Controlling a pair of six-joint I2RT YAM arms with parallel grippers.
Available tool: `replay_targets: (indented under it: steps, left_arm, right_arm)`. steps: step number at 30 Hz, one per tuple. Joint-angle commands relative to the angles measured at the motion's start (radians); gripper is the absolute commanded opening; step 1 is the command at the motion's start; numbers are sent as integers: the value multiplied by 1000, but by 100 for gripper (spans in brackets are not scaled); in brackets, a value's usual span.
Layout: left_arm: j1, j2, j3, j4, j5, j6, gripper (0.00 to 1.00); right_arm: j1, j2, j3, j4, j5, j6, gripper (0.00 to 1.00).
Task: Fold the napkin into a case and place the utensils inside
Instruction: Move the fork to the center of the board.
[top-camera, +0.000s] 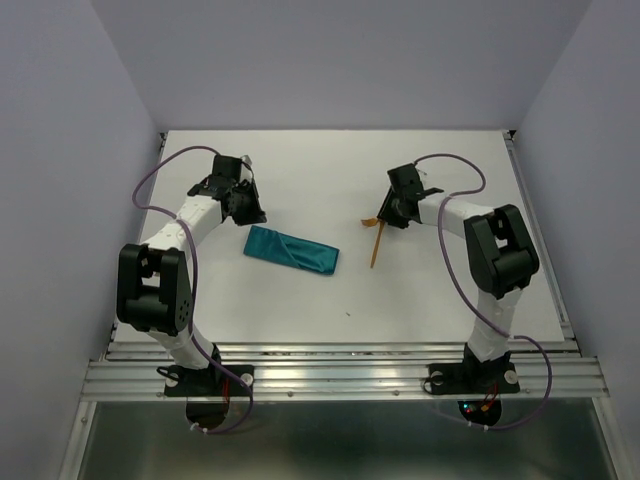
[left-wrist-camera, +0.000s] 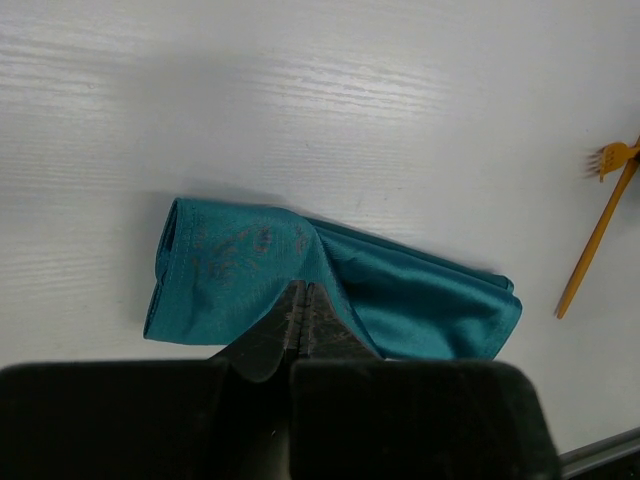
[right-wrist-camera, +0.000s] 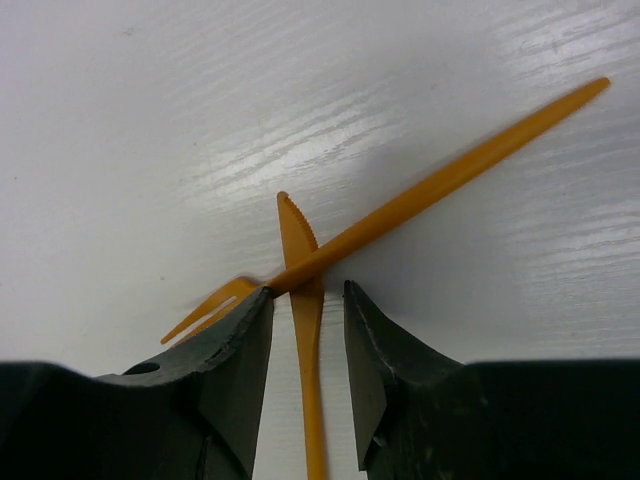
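**Top external.** Item one: the case (top-camera: 291, 250), teal cloth folded to a narrow flat strip. It lies on the white table (top-camera: 330, 160) between your two arms. Your left gripper (top-camera: 243, 207) sits just beyond the case's left end. Your right gripper (top-camera: 400, 208) hangs over the orange cutlery, well apart from the case. The knife (top-camera: 377, 245) shows as a slim orange stick. The second piece is mostly hidden under the claw.

**Left wrist.** Left claw clenched, fingers (left-wrist-camera: 272, 345) pressed together, tips over the near edge of the case. No cloth is nipped between them. The fork lies far off at the right edge.

**Right wrist.** Right claw released, jaws spread either side of the knife (right-wrist-camera: 307, 350), gripping nothing. The serrated blade points away from the camera. The fork crosses the blade just ahead of the fingertips, tines to the left.

**Status.** Folding looks complete. Both pieces remain outside the case. You have yet to grasp each one, carry it across and slide it in.
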Motion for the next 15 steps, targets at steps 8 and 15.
replay_targets:
  steps: [8,15]
  left_arm:
    - [-15,-44,12,5,3,11,2]
    - [-18,-48,12,-2,1,12,2]
  right_arm:
    - [-4,89,133,-67,178,-89,41]
    - [-13,178,259,-100,172,-150,45]
